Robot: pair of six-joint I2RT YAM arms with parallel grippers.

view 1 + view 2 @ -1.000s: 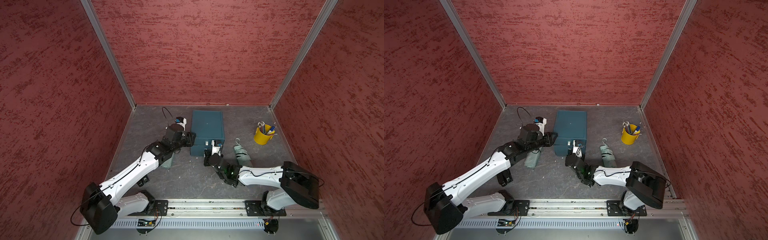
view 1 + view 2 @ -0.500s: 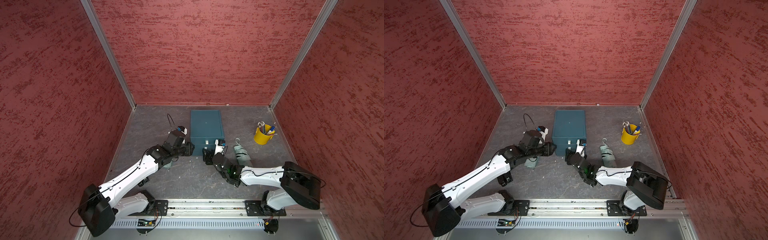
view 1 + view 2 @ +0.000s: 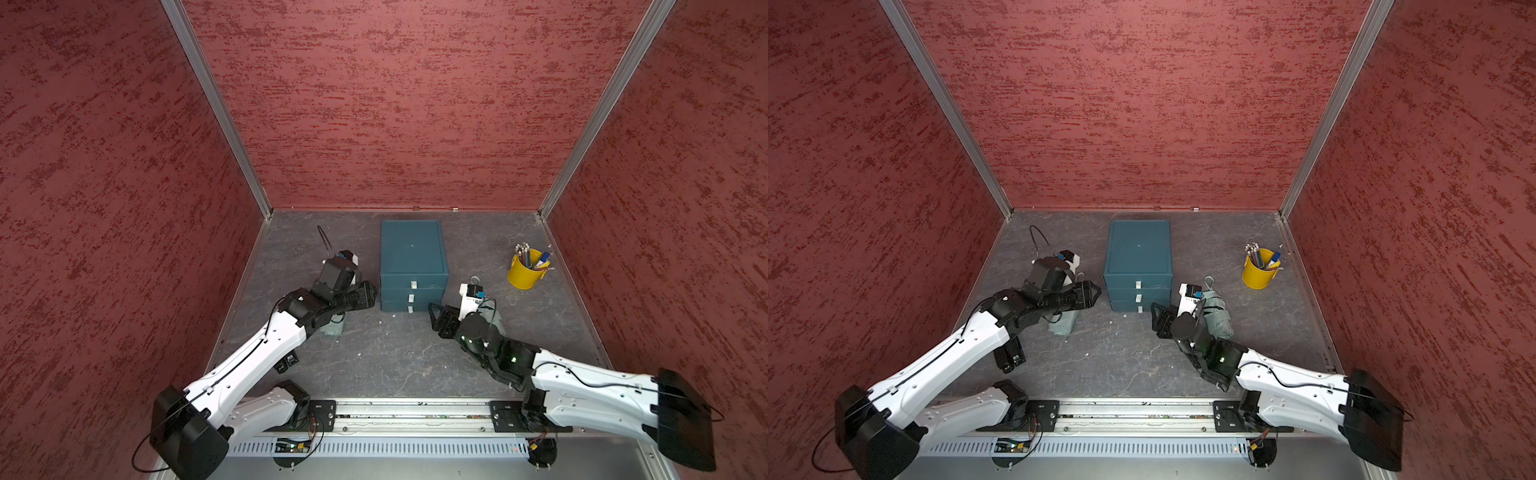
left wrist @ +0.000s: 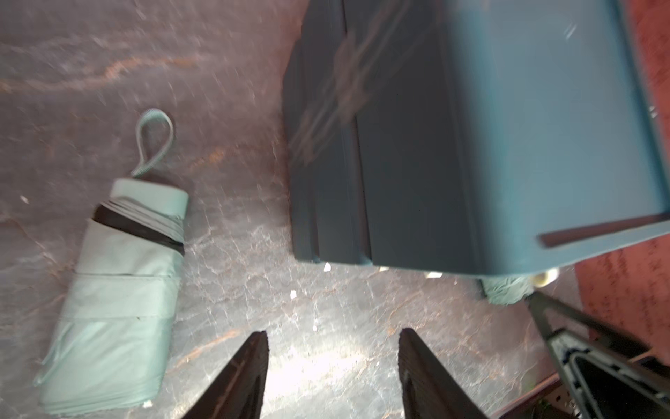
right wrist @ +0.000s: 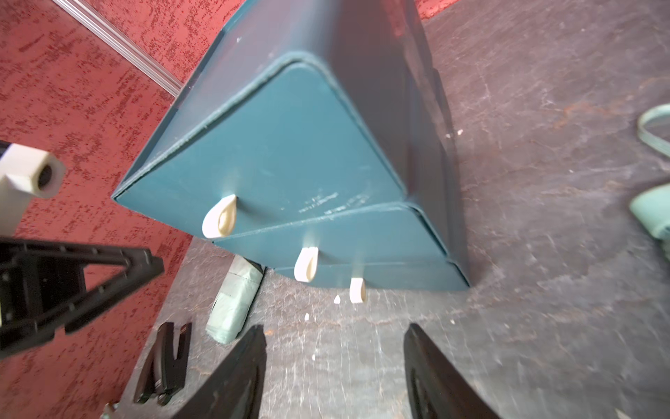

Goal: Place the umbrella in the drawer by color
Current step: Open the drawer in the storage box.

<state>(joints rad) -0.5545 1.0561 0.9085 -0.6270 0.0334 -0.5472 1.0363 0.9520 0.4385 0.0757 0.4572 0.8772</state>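
A dark teal drawer cabinet (image 3: 411, 253) (image 3: 1138, 253) stands mid-floor, its three cream-handled drawers (image 5: 290, 170) all shut. One mint-green folded umbrella (image 3: 1064, 324) (image 4: 119, 290) lies left of the cabinet, partly under my left arm. A second mint-green umbrella (image 3: 1219, 316) lies to the cabinet's right, behind my right wrist. My left gripper (image 3: 370, 293) (image 4: 331, 341) hovers open and empty by the cabinet's front left corner. In front of the cabinet's right corner, my right gripper (image 3: 434, 316) (image 5: 333, 333) is also open and empty.
A yellow cup (image 3: 525, 272) holding pens and pencils stands at the back right. A small black clip-like part (image 3: 1009, 353) lies on the floor under my left arm. Red walls close in the grey floor on three sides.
Both grippers have moved away from the cabinet, the left toward the near side and the right mostly to the right. The right gripper went from nearly shut to open, and the left opened wider.
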